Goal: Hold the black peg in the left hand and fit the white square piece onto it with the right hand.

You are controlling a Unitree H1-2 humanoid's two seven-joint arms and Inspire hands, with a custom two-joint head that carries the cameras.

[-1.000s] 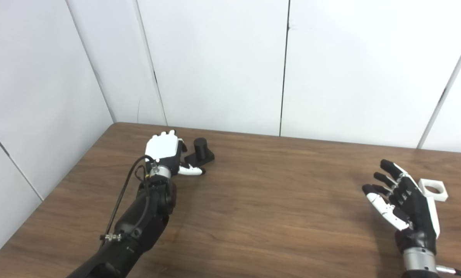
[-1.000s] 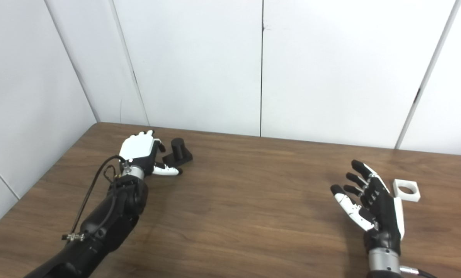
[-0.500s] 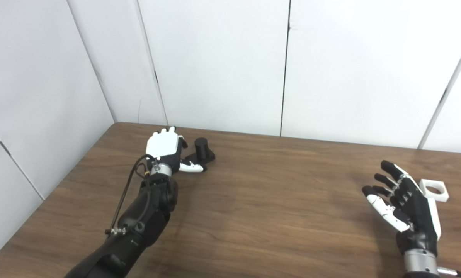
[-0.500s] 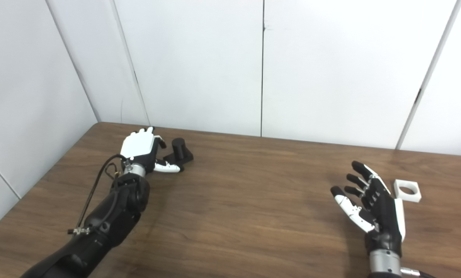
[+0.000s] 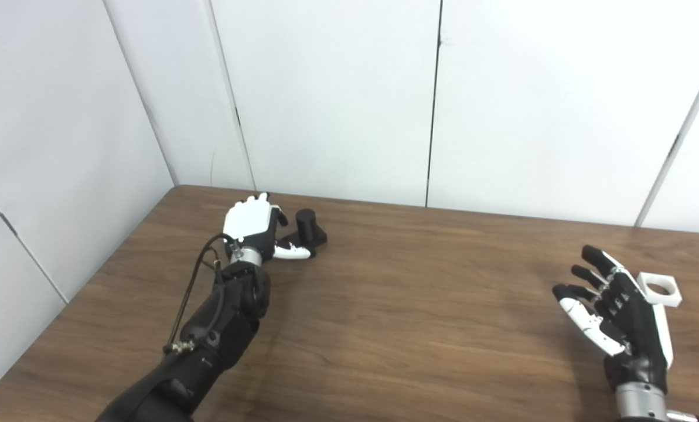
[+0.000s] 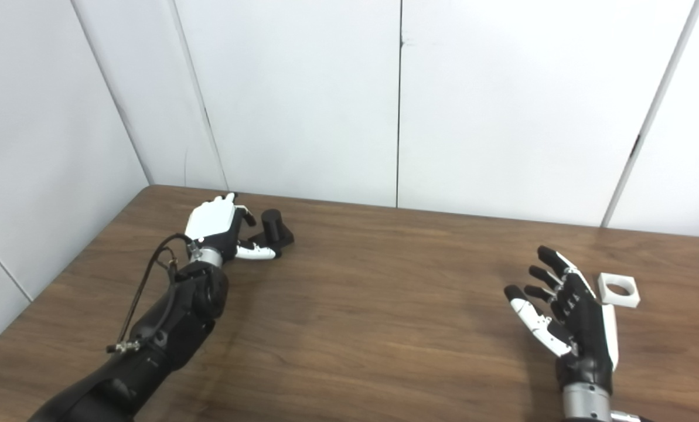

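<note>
Left hand (image 5: 249, 225) has slid closer to black peg (image 5: 307, 227) near far left corner of wooden table (image 5: 396, 305). Fingers spread, thumb just beside peg base, nothing held yet. Grab looks next. Right hand (image 5: 619, 313) open, barely moved, waits next to white square piece (image 5: 658, 289), not touching.

The table (image 5: 396, 305) is brown wood-grain with a smooth, faintly sheened finish. Just beside the left hand (image 5: 251, 225), whose back is glossy white plastic, the black peg (image 5: 307, 227) looks matt. Beside the right hand (image 5: 624, 313), the white square piece (image 5: 658, 289) looks like matt plastic.
</note>
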